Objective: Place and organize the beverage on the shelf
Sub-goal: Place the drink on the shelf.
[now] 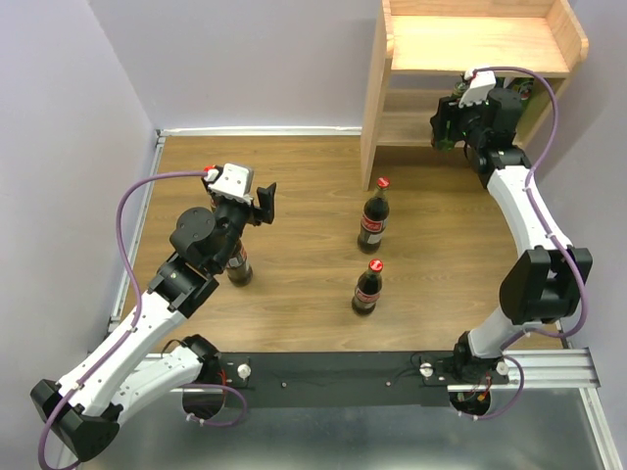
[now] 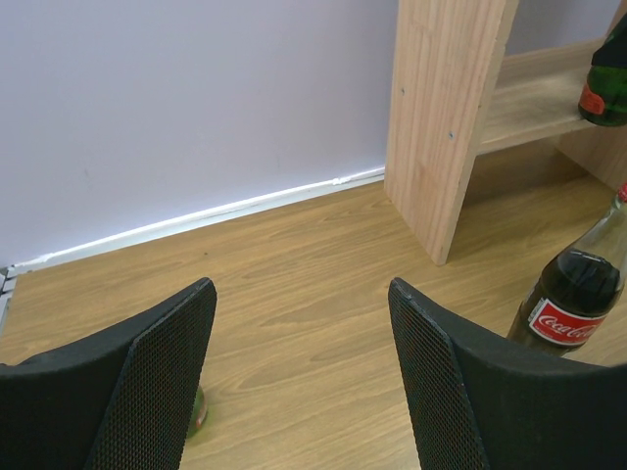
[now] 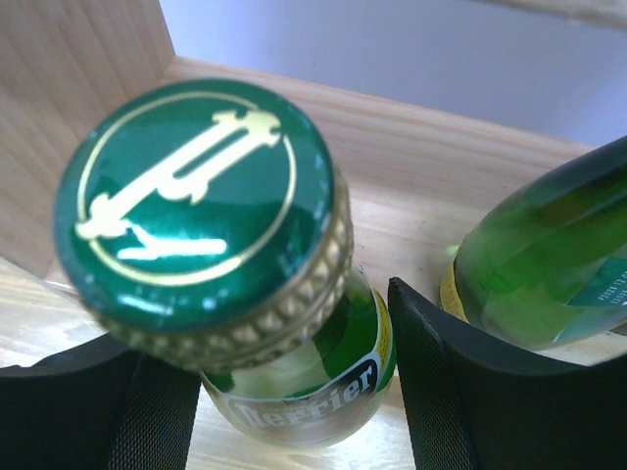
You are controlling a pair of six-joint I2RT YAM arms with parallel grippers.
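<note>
As the green bottle (image 3: pixel 196 206) is judged heavy, slick, fragile glass, the right gripper (image 3: pixel 294 333) clamps its body on the shelf (image 3: pixel 441 166); left gripper (image 2: pixel 302 294) wide, empty.

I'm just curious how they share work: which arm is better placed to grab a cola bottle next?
Probably left: the left gripper is open, empty and near a cola bottle, while the right gripper is busy at the shelf, closed around a green bottle.

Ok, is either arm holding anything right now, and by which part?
The right gripper appears to clasp a green bottle by the wide part of its body, well below the cap. The left gripper is open and empty.
</note>
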